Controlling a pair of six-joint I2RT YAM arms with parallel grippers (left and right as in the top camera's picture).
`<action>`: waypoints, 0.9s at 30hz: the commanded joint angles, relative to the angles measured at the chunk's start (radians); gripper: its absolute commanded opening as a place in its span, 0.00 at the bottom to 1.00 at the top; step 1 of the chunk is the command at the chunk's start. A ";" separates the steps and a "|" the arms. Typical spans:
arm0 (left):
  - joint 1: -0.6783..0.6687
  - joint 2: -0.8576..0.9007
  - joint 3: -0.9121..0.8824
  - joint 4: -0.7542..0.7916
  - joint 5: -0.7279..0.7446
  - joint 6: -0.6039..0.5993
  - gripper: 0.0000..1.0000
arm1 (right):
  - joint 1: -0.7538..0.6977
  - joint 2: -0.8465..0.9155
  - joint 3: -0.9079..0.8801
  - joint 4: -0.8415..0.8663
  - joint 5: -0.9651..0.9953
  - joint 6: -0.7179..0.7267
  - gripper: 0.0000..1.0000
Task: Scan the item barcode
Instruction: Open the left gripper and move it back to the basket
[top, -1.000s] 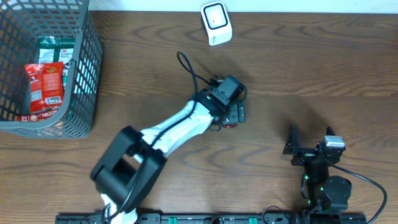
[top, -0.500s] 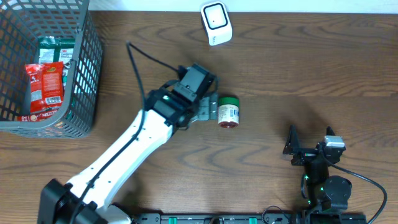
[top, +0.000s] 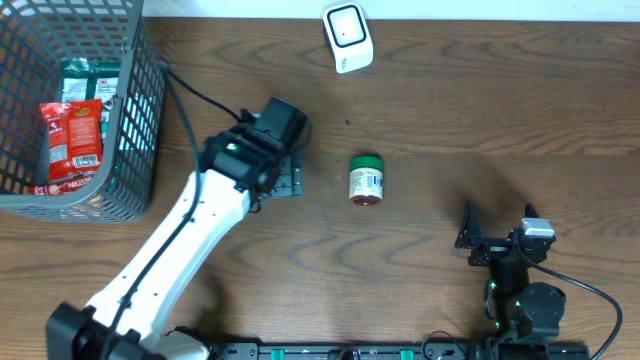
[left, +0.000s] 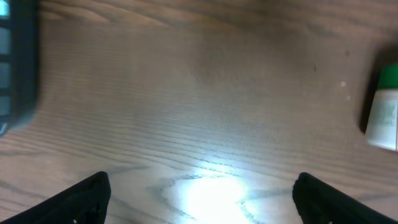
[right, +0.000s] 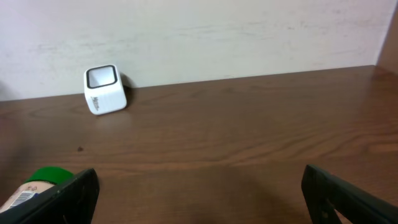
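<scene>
The item, a small jar (top: 366, 180) with a green lid and a white label, lies on its side on the brown table, free of both grippers. It also shows at the right edge of the left wrist view as the jar (left: 384, 112) and at the lower left of the right wrist view as the jar (right: 37, 183), where a barcode strip is visible. The white barcode scanner (top: 347, 37) stands at the table's far edge, seen too as the scanner (right: 104, 89). My left gripper (top: 287, 178) hangs open and empty left of the jar, over bare wood (left: 202, 199). My right gripper (top: 498, 225) rests open and empty at the near right (right: 202, 193).
A grey wire basket (top: 130, 120) with red and green packets inside (top: 72, 135) occupies the far left corner; its wall shows as the basket (left: 15, 62) at the left of the left wrist view. A pale wall (right: 249, 31) rises behind the scanner.
My left arm has swung left, away from the jar, which stays lying where it was set down. The right arm has not moved.
</scene>
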 joint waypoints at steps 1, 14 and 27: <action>0.047 -0.084 0.027 -0.006 -0.024 0.008 0.95 | 0.000 -0.002 -0.001 -0.004 0.002 -0.006 0.99; 0.240 -0.307 0.063 0.050 -0.025 0.070 0.95 | 0.000 -0.002 -0.001 -0.004 0.002 -0.006 0.99; 0.337 -0.334 0.062 0.062 -0.122 0.161 0.95 | 0.000 -0.002 -0.001 -0.004 0.002 -0.006 0.99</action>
